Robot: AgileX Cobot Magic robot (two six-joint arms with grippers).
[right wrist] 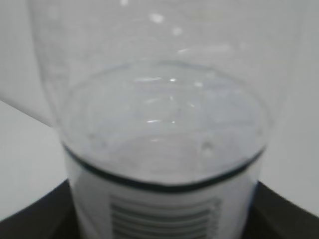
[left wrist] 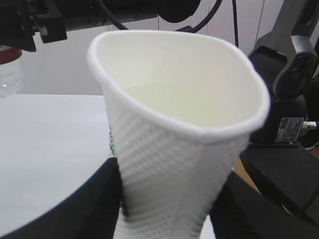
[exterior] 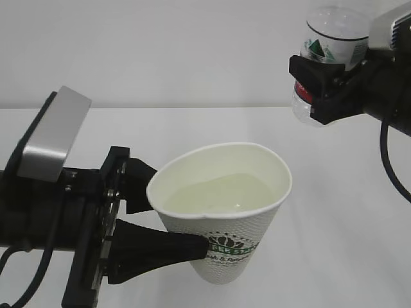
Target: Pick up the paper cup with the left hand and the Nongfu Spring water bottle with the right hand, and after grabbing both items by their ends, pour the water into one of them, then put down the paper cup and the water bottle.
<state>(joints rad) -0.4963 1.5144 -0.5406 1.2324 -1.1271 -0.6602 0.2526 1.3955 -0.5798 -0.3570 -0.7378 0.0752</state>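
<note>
Cup [exterior: 221,212] one, pinched by left end effector [exterior: 170,221]; bottle [exterior: 329,48] one, pinched by right end effector [exterior: 321,86]

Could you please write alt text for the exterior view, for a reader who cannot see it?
The left gripper holds a white paper cup of water, squeezed out of round, over a white table. At upper right, the right gripper holds a clear water bottle.

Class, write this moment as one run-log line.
left hand: gripping paper cup, squeezed | water: in cup | right hand: holding Nongfu Spring water bottle aloft
</note>
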